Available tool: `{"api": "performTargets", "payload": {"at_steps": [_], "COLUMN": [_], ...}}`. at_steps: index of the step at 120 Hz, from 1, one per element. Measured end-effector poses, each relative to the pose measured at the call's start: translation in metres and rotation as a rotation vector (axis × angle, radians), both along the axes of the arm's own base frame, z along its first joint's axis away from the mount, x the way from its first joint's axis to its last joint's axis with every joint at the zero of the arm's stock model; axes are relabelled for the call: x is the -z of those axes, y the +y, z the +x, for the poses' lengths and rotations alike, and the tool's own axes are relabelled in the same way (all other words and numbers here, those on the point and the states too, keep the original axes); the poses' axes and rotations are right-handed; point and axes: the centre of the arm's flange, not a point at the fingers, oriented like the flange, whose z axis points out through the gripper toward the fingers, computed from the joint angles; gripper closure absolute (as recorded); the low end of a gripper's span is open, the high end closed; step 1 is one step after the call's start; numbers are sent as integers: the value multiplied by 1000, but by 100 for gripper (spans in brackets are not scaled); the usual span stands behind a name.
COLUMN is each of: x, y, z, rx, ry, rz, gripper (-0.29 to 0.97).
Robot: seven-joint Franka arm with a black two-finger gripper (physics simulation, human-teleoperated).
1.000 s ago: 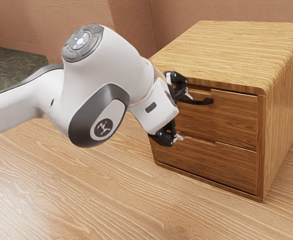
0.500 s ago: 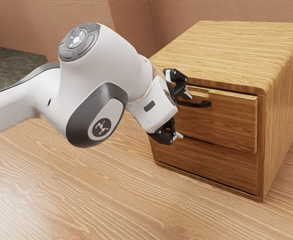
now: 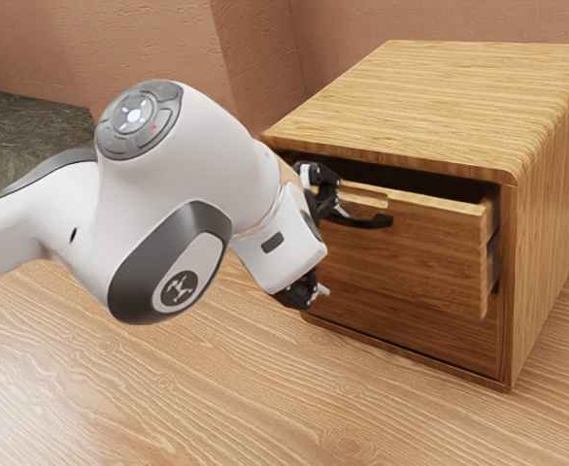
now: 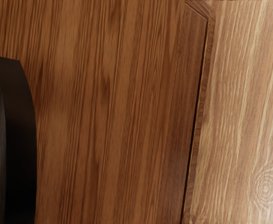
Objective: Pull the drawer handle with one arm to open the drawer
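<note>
A wooden cabinet (image 3: pixel 440 97) stands on the table with two drawers. Its top drawer (image 3: pixel 420 257) is slid partly out toward the exterior view's left, leaving a dark gap under the cabinet top. A black bar handle (image 3: pixel 362 220) sits on that drawer's front. My gripper (image 3: pixel 329 243) is at the handle's left end, open, with one finger (image 3: pixel 323 186) just above the handle and the other far below it. In the wrist view the handle (image 4: pixel 17 149) is a dark bar close against the drawer front (image 4: pixel 113 116).
The lower drawer (image 3: pixel 411 325) sits flush in the cabinet. My white arm (image 3: pixel 168 223) crosses from the exterior view's left. The wooden tabletop (image 3: pixel 217 398) spreads in front of the cabinet; rough brown walls (image 3: pixel 119 49) stand behind.
The top drawer has slid out of the cabinet toward the exterior view's left. My hand and arm have drawn back the same way and slightly down, staying at the handle.
</note>
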Motion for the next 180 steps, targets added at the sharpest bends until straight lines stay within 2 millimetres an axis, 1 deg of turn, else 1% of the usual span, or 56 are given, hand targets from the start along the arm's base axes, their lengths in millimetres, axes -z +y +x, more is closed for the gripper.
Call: {"api": "performTargets", "payload": {"at_steps": [17,34,48,72,85,104,123,132,144,165,180], "x": [-1,-7,-9,-7,-14,-11,-13,-9,-7,-5,0], "y": [0,-14,-22,-23,-24,-27,-15,-13,-12,-9,-7], "z": [-6,-14,-19,-31,-49,-66,-90,-95,-96,-82,-77], "rx": [-4,15,25,9,6,-1,-9,-12,-14,-14,-15], "ry": [-1,-14,-17,-21,-39,-41,-45,-42,-39,-29,-21], "rz": [-16,-26,-33,-25,-35,-42,-69,-71,-74,-97,-103], "gripper": [1,5,2,1,9,3,1,-1,-2,-1,-1]}}
